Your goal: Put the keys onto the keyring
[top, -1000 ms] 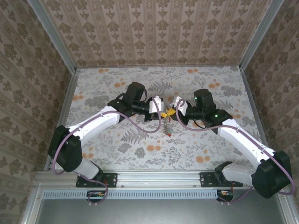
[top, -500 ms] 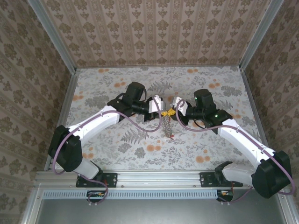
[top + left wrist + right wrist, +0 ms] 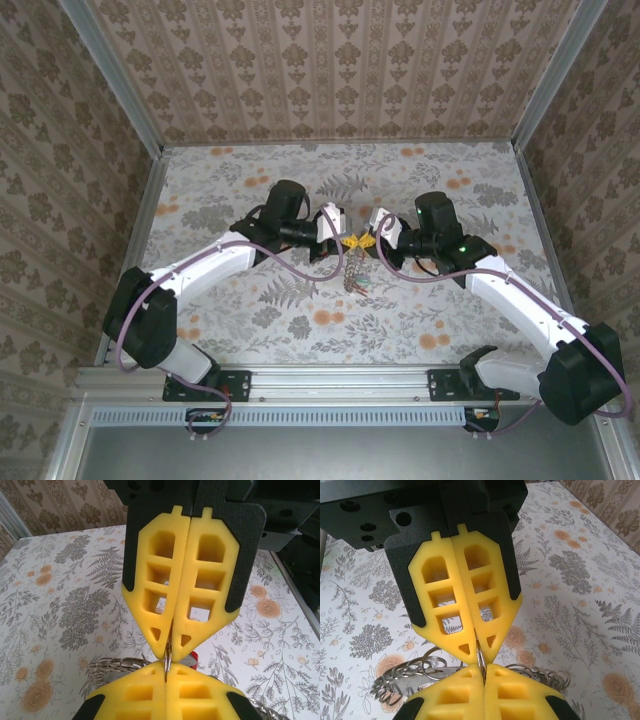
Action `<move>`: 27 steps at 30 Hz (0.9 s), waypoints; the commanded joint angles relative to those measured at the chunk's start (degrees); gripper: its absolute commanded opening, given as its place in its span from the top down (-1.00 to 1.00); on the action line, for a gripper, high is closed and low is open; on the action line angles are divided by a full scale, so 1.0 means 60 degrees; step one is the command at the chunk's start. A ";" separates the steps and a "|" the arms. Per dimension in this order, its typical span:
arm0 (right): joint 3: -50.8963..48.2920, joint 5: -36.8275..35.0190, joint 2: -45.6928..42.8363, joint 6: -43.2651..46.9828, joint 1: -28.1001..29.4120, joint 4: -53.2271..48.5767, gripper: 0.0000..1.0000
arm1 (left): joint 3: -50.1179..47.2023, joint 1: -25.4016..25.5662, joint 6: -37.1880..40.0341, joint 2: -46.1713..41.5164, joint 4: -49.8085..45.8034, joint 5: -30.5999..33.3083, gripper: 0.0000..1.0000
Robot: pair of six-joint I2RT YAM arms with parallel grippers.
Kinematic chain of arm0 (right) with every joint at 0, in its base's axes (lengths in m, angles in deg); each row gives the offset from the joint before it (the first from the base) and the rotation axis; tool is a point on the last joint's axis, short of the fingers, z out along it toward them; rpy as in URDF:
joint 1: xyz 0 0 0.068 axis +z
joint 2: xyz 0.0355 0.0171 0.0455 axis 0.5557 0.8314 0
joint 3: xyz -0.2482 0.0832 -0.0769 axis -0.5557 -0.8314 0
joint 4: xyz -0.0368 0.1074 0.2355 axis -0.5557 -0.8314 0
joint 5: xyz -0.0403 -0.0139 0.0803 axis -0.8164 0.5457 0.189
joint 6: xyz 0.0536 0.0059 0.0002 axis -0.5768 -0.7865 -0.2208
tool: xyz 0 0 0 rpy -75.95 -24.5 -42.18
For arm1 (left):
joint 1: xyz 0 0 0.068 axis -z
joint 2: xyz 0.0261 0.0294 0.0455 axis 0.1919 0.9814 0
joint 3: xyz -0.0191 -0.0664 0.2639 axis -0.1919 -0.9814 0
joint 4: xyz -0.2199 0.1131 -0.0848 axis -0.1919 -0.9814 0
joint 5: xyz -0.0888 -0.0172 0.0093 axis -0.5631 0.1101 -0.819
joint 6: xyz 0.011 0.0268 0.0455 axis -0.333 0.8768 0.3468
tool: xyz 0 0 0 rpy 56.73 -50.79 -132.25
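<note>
Your left gripper [image 3: 165, 676] and right gripper [image 3: 170, 647] meet tip to tip at mid-frame in the top view. Both are clenched on the keyring [image 3: 120, 663]. Part them gently so its wire doesn't slip.

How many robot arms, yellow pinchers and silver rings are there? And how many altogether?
Robot arms: 2 (left arm, right arm)
Yellow grippers: 2 (left gripper, right gripper)
Silver rings: many
Total: well over 5
</note>
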 commanded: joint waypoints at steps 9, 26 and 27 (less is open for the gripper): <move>-0.0595 0.0235 0.0053 -0.0390 0.0049 0.0920 0.72 | -0.0795 -0.0189 -0.1390 -0.0354 0.2595 -0.0712 1.00; -0.0593 0.0458 0.0183 -0.0304 -0.0176 0.1024 0.68 | -0.1229 -0.0369 -0.1810 -0.0388 0.3557 -0.1247 1.00; -0.0572 0.0516 0.0186 -0.0357 -0.0183 0.1069 0.73 | -0.1224 -0.0371 -0.1817 -0.0374 0.3542 -0.1286 1.00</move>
